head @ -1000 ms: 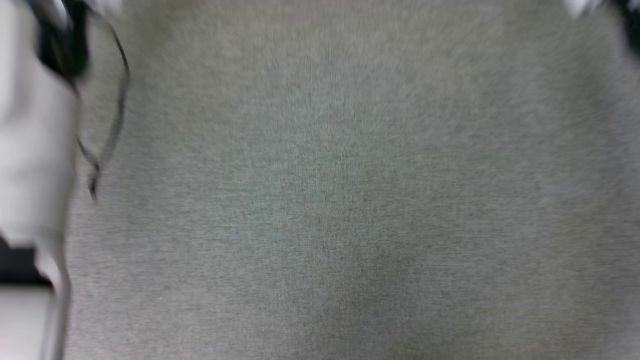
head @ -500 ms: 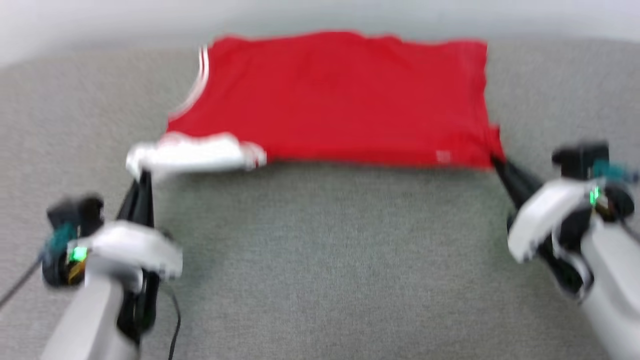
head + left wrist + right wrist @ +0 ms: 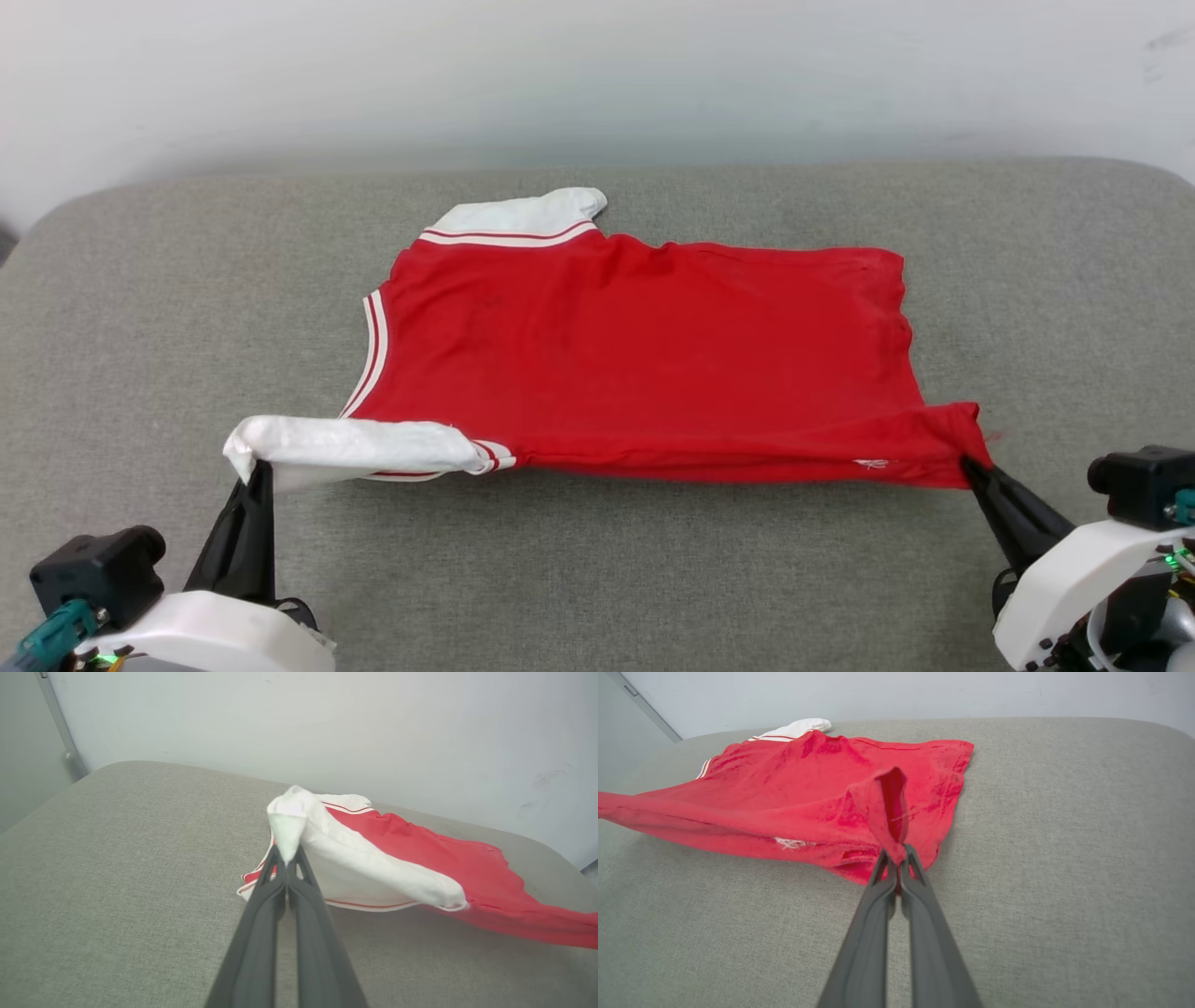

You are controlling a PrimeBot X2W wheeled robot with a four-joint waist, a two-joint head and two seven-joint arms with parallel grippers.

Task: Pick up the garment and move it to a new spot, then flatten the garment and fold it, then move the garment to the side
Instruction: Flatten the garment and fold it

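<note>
The red jersey (image 3: 635,355) lies on the grey cushion (image 3: 597,579), near edge lifted taut, seemingly for folding: left gripper (image 3: 258,471) at 8 o'clock clamps the white sleeve (image 3: 355,446), right gripper (image 3: 973,467) at 4 o'clock the hem corner (image 3: 943,429).

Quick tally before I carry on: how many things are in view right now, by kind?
Red jersey: 1
Grippers: 2 (left gripper shut on a white sleeve, right gripper shut on a red hem corner)
Grey padded surface: 1
Total: 4
</note>
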